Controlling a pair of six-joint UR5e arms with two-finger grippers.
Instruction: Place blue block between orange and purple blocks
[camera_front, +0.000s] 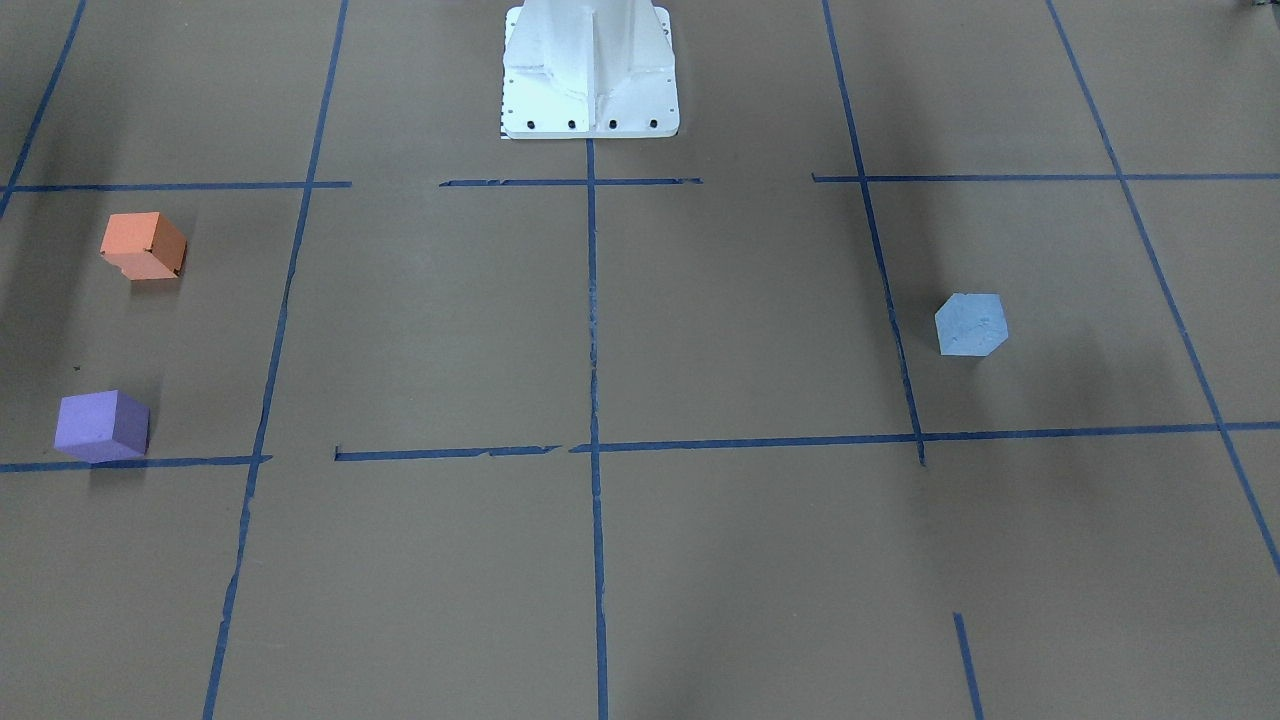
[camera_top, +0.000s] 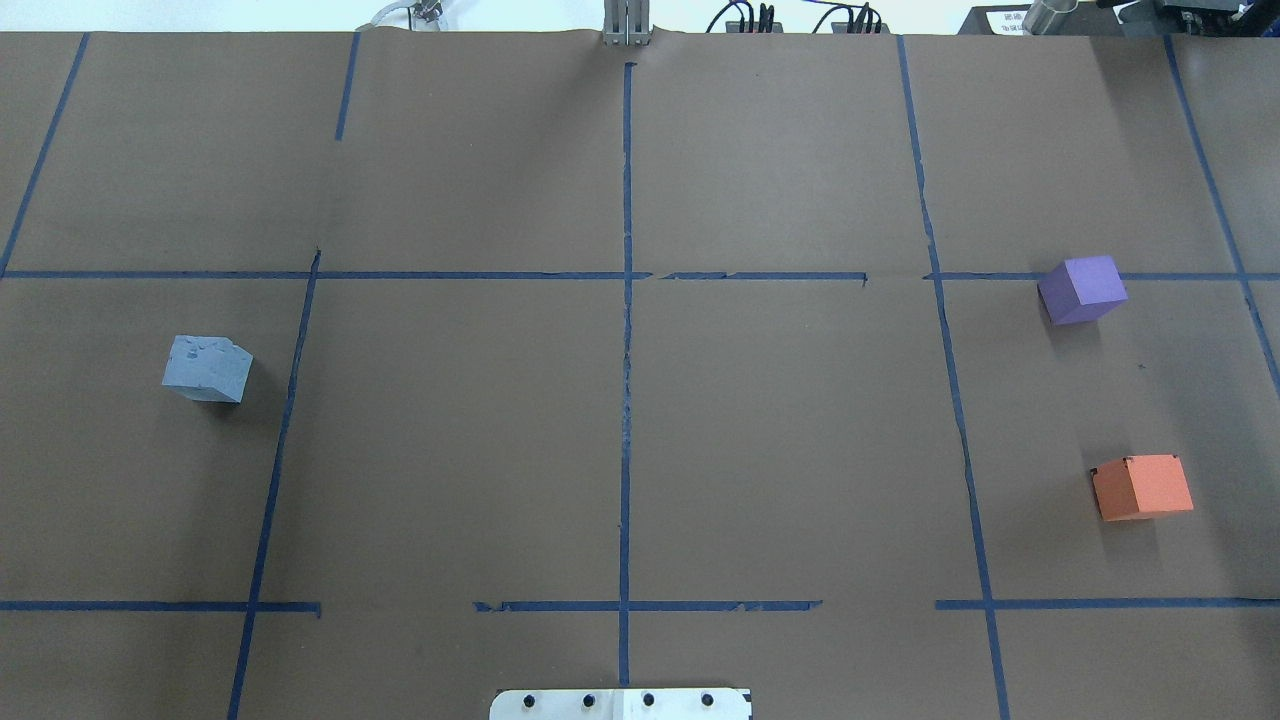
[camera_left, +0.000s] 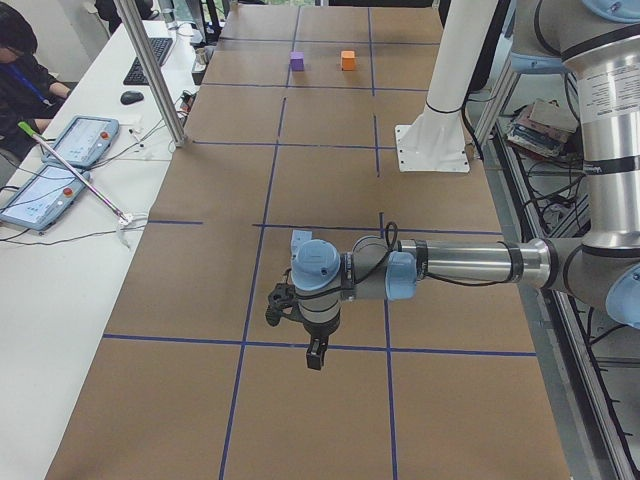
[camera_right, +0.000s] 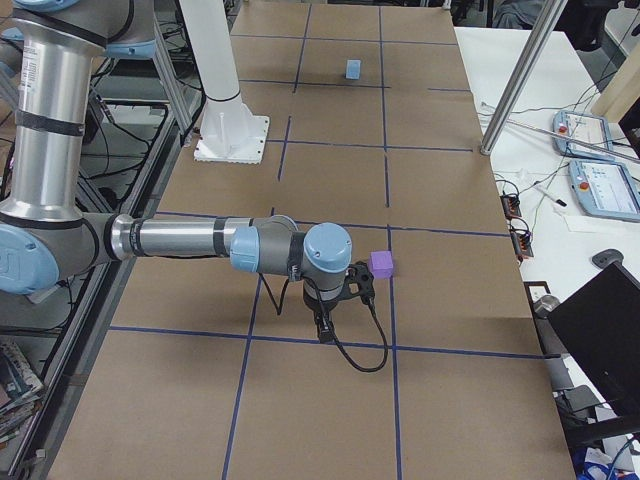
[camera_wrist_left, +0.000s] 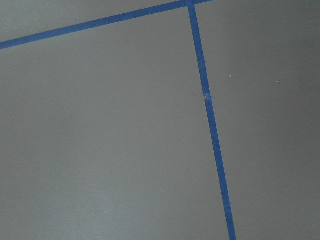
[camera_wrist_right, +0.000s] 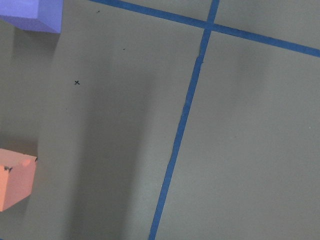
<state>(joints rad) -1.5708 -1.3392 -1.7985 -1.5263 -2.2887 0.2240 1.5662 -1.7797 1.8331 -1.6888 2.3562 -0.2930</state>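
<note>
Alone, the blue block (camera_top: 207, 369) sits near the left edge of the table (camera_top: 780, 430). The orange block (camera_top: 1142, 487) and purple block (camera_top: 1082, 290) stand apart by the right edge, purple farther from the robot. The left gripper (camera_left: 315, 355) and right gripper (camera_right: 325, 329) hang above the table. How far either is open cannot be told, but neither holds anything.

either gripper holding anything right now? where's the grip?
Nothing held: blue block, orange block and purple block each sit alone on the table.

Pale blue block (camera_top: 207, 368), orange block (camera_top: 1142, 487), purple block (camera_top: 1082, 290), brown table (camera_top: 780, 450) gridded in dark blue tape (camera_top: 626, 400), white robot base (camera_front: 590, 70), silver, blue-jointed left arm (camera_left: 470, 263), right arm (camera_right: 170, 238).
</note>
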